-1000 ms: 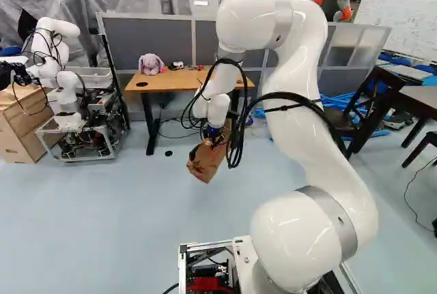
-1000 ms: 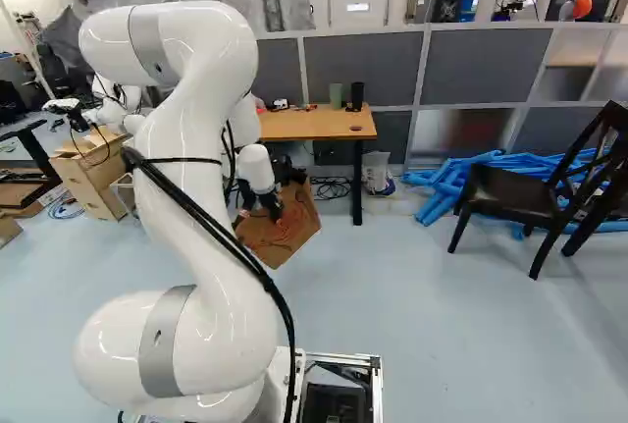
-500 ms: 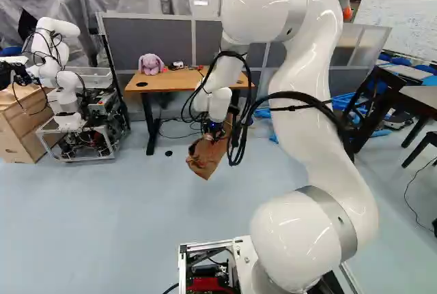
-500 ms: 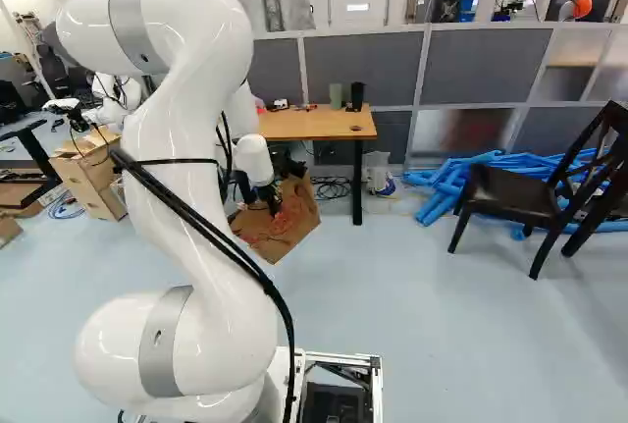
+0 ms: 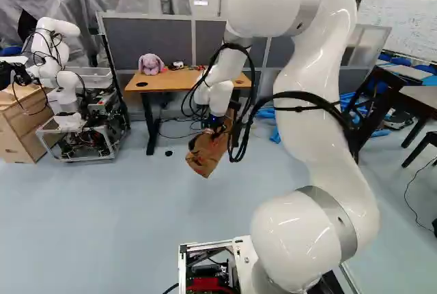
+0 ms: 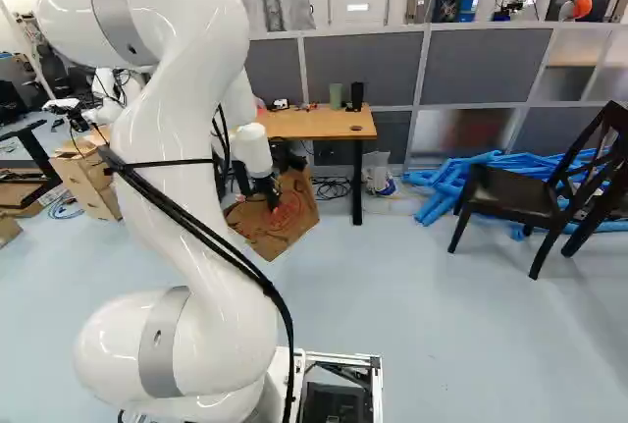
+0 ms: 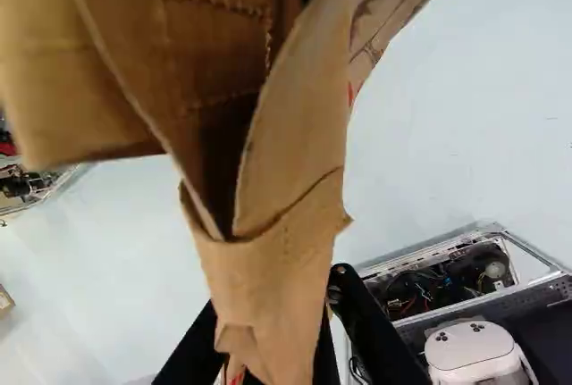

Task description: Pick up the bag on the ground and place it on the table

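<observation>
paper bag (image 5: pixel 207 156) in its grip, the big white arm (image 5: pixel 304 113) has changed most: its upper bend sits higher than in the pair of pictures from half a second ago, further right in the left base view and further left in the right base view, so it has folded up and back toward the base. behind it all the grey partition (image 6: pixel 486 65) stands where it stood, and so does the wooden table (image 6: pixel 316 126) in front of it; the base hasn't moved. the dark chair (image 6: pixel 510 197) is beside the blue tubes (image 6: pixel 446 183), and another robot (image 5: pixel 66 96) stands left of the table in the left base view, both just as they were. the bag itself has come up a little with the arm and swung slightly, showing more of its red print in the right base view. it hangs off the floor (image 6: pixel 422 344), near the table and lower than the tabletop. the black gripper (image 5: pixel 214 129) has its two fingers (image 7: pixel 371 331) closed in on the brown paper, pinching a narrow fold of it between them. on the table, the pink plush bunny (image 5: pixel 150 63) hasn't budged.
</observation>
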Available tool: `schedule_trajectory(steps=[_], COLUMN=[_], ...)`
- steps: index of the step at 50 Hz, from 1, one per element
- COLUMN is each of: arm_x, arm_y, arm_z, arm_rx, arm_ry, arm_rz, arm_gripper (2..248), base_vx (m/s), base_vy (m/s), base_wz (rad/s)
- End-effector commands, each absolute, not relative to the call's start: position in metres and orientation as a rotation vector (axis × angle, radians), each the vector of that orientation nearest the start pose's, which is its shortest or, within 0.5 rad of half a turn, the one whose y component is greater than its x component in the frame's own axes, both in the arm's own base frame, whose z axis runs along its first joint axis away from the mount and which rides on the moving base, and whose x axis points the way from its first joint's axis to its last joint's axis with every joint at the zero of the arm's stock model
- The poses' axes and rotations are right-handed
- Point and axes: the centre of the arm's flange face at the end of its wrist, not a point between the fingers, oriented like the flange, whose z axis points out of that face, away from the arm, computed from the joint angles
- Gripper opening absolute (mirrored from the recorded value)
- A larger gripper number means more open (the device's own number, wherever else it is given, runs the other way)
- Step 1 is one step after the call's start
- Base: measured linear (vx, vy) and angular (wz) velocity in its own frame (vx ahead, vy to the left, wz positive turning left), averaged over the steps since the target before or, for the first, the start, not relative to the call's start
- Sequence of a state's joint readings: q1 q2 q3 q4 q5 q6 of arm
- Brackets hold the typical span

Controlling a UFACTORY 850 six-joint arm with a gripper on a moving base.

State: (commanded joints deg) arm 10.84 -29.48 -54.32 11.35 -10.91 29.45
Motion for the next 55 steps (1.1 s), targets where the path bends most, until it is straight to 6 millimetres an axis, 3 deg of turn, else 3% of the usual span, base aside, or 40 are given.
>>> schedule_trajectory(steps=[55], arm_x=[0.52], arm_y=[0.097], arm_z=[0.367], arm_rx=[-2.882], arm_ry=[0.762], arm_rz=[-0.216], arm_gripper=[23], base_vx=[0.0], base_vy=[0.0], base_wz=[0.0])
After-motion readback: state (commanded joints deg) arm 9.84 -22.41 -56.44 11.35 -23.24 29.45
